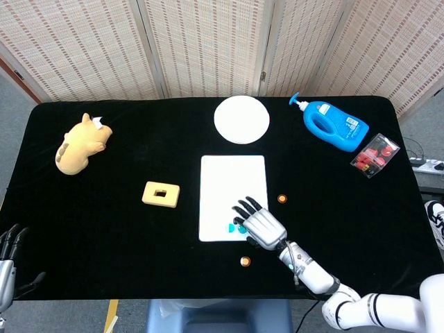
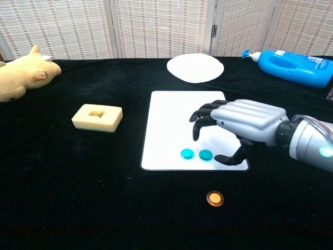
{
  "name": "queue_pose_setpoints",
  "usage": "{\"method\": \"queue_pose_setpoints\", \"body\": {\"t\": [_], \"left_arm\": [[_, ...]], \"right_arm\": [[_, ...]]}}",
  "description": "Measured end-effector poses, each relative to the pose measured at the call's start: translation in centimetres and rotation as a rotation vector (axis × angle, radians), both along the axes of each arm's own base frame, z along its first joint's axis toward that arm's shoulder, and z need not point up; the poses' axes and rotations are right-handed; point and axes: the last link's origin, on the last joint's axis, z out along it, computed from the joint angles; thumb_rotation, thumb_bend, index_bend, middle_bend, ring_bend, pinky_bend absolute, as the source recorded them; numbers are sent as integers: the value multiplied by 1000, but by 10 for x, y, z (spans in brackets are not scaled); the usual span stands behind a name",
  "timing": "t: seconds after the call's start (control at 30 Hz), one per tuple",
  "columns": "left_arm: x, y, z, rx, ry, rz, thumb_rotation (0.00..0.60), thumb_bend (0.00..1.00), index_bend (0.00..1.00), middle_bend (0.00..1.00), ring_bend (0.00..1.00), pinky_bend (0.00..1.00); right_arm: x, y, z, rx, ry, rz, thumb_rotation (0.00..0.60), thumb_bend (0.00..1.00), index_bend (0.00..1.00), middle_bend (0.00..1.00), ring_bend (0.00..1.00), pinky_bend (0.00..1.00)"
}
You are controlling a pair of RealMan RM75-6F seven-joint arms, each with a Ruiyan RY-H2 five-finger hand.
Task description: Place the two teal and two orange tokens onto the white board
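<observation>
Head view: the right hand (image 1: 258, 225) hovers over the lower right part of the flat white rectangular board (image 1: 232, 177), fingers spread, holding nothing. A small teal disc token (image 1: 229, 227) shows beside it on the board; the second is mostly hidden under the fingers. Two small orange disc tokens lie on the black cloth: one (image 1: 282, 198) right of the board, one (image 1: 244, 261) below it. Left hand (image 1: 8, 260) hovers open at the table edge.

Chest view: both teal tokens (image 2: 187, 153) (image 2: 206, 154) lie side by side near the board's front edge. The tokens look thin, rigid, light and glossy, probably slippery; pinch at the rim.
</observation>
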Motion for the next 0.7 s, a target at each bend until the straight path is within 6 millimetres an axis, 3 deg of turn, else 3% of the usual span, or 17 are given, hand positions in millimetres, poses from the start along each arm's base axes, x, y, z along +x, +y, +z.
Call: {"method": "queue_pose_setpoints", "body": {"t": [0.3,0.7], "left_arm": [[2,-1,1,3,2,-2,600,212,0,0,7,0],[0,-4,2,2,0,5,600,212,0,0,7,0]], "right_arm": [[-9,36,2,63,36,130,600,415,384,151,41,0],[-18,52,-12,98,74,175,600,415,407,151,42,0]]}}
